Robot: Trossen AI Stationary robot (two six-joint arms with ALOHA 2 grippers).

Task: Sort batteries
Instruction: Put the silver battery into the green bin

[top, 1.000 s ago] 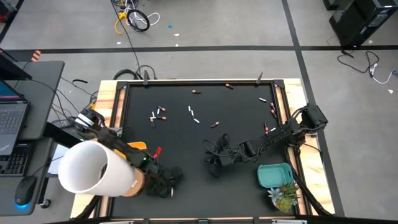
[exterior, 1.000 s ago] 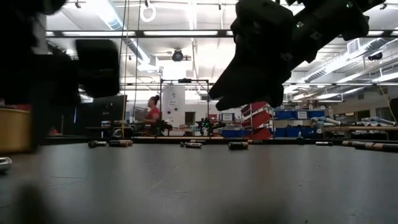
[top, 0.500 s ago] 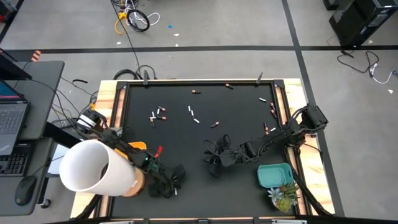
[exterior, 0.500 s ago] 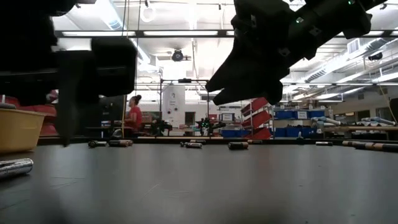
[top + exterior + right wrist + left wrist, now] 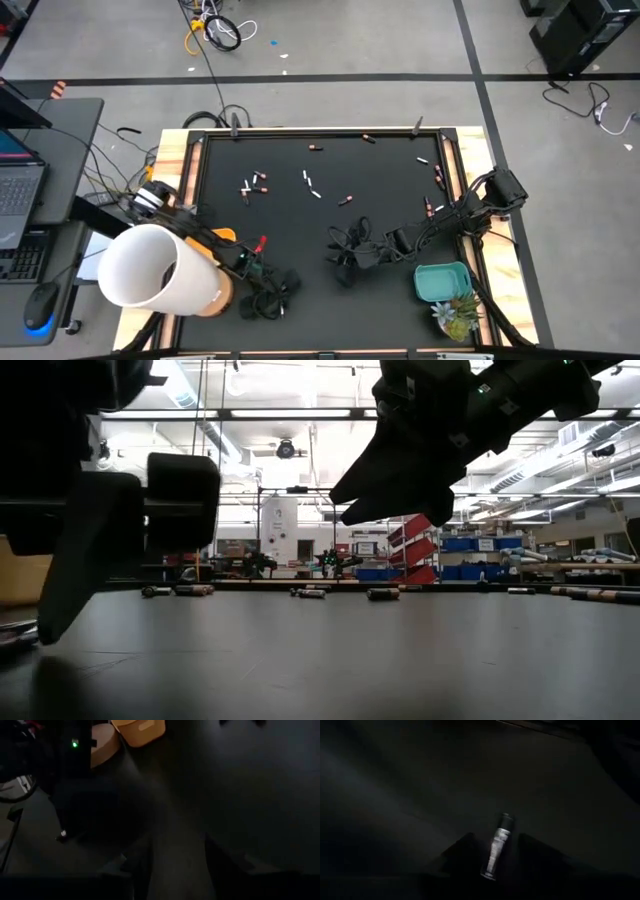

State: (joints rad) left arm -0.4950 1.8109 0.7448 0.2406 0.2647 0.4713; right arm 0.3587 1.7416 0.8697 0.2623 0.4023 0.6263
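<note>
Batteries are lying scattered across the black worktop [image 5: 300, 220] while both arms are working low over its near half. The left gripper [image 5: 268, 298] is hanging just above the mat, its two dark fingers [image 5: 462, 851] spread with a gap between them, and one silver battery [image 5: 496, 847] is lying on the mat in that gap; whether the fingers are touching it cannot be told. Just behind this gripper, along its own arm, a yellow tub [image 5: 222, 236] and a large white cup [image 5: 150, 268] are sitting at the worktop's edge.

The right gripper [image 5: 345, 258] is hovering clear of the mat off to the left gripper's right, well apart from it. Its fingers [image 5: 227, 857] are standing apart and nothing is showing between them. Beyond its fingertips, the wrist view is catching the yellow tub and a small pale battery [image 5: 62, 834] lying on the mat.

Most of the batteries are lying far ahead of both grippers, toward the back of the worktop: a white and dark cluster [image 5: 254, 183] beyond the left gripper, a white pair [image 5: 311, 184] and a dark one with a copper end [image 5: 345, 200] beyond the right gripper, and more strung along the back edge [image 5: 315, 148]. A few are resting near the right rail [image 5: 430, 206]. A teal bin [image 5: 442, 281] is standing beside the right arm, with a small plant [image 5: 455, 318] next to it.
</note>
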